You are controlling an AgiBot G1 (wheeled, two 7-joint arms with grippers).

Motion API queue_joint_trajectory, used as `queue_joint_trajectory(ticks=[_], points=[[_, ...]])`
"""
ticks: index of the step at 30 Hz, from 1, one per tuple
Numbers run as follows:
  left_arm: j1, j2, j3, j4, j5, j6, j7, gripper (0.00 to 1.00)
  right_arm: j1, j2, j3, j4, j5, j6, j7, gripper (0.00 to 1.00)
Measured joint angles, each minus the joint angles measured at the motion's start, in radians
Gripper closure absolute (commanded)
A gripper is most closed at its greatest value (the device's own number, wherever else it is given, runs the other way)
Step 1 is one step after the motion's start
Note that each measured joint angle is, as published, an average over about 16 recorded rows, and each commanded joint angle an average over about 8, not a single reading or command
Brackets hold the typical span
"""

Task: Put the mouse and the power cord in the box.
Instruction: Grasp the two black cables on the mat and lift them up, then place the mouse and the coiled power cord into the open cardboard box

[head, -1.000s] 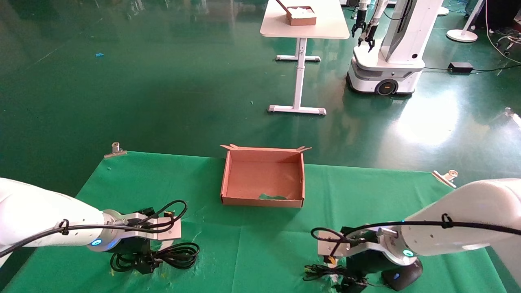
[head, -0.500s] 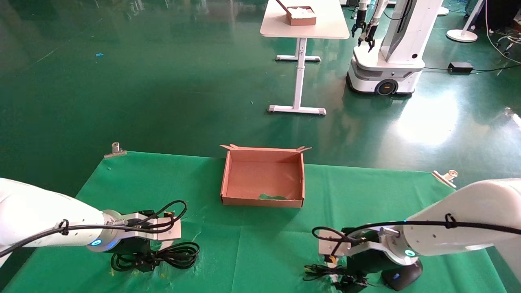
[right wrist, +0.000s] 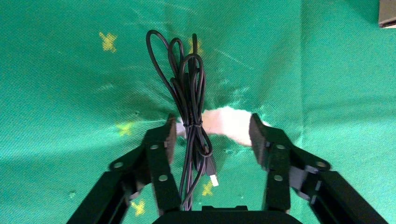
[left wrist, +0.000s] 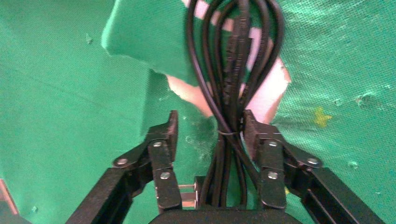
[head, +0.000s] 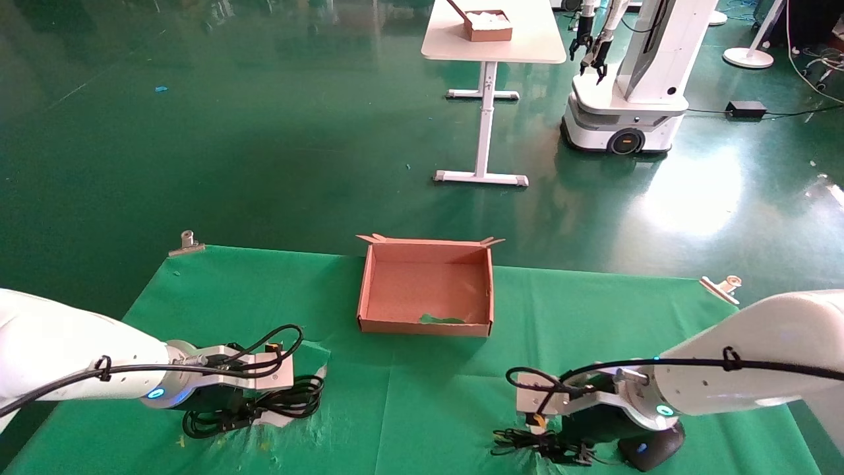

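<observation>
The box [head: 427, 290] sits mid-table. Nearer than it, to its left, the left gripper [left wrist: 208, 133] straddles the power cord [left wrist: 232, 70], jaws open. To its right, the right gripper [right wrist: 212, 135] spreads around the mouse [head: 649, 448] cable [right wrist: 189, 102].

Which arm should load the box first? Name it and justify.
Left. The left gripper straddles the power cord, one finger touching the bundle, jaws open. The right gripper brackets only the mouse's thin cable, wider apart. The box lies roughly midway.
</observation>
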Motion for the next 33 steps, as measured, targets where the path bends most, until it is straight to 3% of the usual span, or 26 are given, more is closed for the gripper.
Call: queue_joint_trajectory(ticks=[21, 33], points=[[-0.003, -0.002, -0.003, -0.002, -0.004, 0.002, -0.001, 1.00, 0.001, 0.003, 0.004, 0.002, 0.003, 0.002, 0.001, 1.00], [-0.074, -0.019, -0.064, -0.048, -0.117, 0.041, 0.013, 1.00, 0.076, 0.021, 0.043, -0.018, 0.009, 0.041, 0.009, 1.00]])
